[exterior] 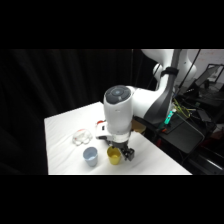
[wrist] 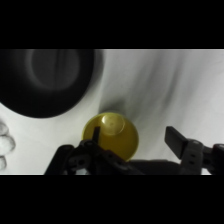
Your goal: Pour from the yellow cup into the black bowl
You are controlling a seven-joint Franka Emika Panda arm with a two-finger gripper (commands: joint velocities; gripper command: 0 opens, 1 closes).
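Lower centre of the wrist view: the yellow cup [wrist: 111, 136], seen from straight above, upright on the white table [wrist: 165, 85], mouth facing the camera, with a pale glint on its inner bottom. Whether anything is inside: cannot tell.

Upper left of the same view: the black bowl [wrist: 47, 80], round and glossy, cut off by the frame's top and left edges, near the cup but apart from it, with a strip of bare table between the 2.

Along the bottom edge: the gripper [wrist: 132, 134], spread apart, pinching nothing. 1 of the 2 fingers [wrist: 95, 134] overlapping the cup's left rim; whether touching it or hanging above it: cannot tell. The other, at lower right, clear of the cup, with white table showing in between.

At the left edge, below the bowl: a pale clear thing, too cropped to name.

In the side view, low in the middle of the frame: the cup [exterior: 114, 156] on the table [exterior: 60, 130], right beneath the arm's wrist, with the gripper [exterior: 123, 150] at its upper right side. Just left of it, not touching: a pale blue cup [exterior: 90, 156], also upright. Further up and left: a clear glass dish [exterior: 81, 136]. Bowl not made out here, behind the arm's white body [exterior: 119, 107].
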